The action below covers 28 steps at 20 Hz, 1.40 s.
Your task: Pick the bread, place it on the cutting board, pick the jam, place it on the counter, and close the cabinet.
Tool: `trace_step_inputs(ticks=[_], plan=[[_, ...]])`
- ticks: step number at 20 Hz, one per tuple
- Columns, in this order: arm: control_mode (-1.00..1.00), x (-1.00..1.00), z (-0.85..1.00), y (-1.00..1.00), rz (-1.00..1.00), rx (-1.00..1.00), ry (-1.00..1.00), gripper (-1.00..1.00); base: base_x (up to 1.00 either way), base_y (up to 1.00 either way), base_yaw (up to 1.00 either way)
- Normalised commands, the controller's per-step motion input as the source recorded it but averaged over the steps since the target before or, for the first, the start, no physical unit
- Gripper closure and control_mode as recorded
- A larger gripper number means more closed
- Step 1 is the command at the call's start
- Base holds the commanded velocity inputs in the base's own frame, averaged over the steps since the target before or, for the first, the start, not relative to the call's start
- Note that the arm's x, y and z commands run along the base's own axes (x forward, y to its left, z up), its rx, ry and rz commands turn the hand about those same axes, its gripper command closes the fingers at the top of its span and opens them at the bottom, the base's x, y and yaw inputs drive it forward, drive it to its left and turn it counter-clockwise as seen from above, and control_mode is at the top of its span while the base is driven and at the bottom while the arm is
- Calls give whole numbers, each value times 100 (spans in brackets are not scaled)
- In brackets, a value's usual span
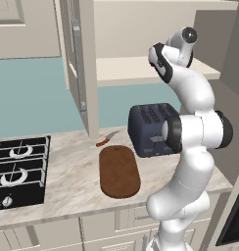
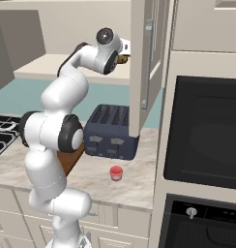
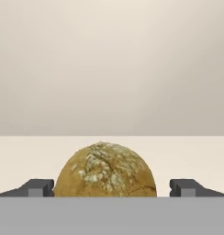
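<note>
Between my spread fingertips (image 3: pixel 40 188), the bread (image 3: pixel 105 170) loses its underside at the frame's bottom. From the right, the cabinet (image 2: pixel 144 63) door covers my gripper; beside the toaster (image 2: pixel 111 131), my arm hides most of the cutting board (image 2: pixel 71 162).

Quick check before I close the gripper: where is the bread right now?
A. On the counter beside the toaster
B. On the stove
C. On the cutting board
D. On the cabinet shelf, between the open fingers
D: in the hand view the bread sits on the pale cabinet shelf, between the fingertips of the open gripper; the cutting board holds no bread.
</note>
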Motion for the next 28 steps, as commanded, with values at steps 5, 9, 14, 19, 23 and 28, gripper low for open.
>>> trace_step_inputs(ticks=[5, 9, 14, 19, 23, 28], plan=[[-100, 0, -10, 0, 0, 0, 0, -100, 0, 0, 0], [-100, 0, -19, 0, 0, 0, 0, -100, 0, 0, 0], [-100, 0, -22, 0, 0, 0, 0, 100, 0, 0, 0], [-100, 0, -3, 0, 0, 0, 0, 100, 0, 0, 0], [-100, -17, 0, 0, 0, 0, 0, 100, 0, 0, 0], [-100, -46, 11, 0, 0, 0, 0, 100, 0, 0, 0]])
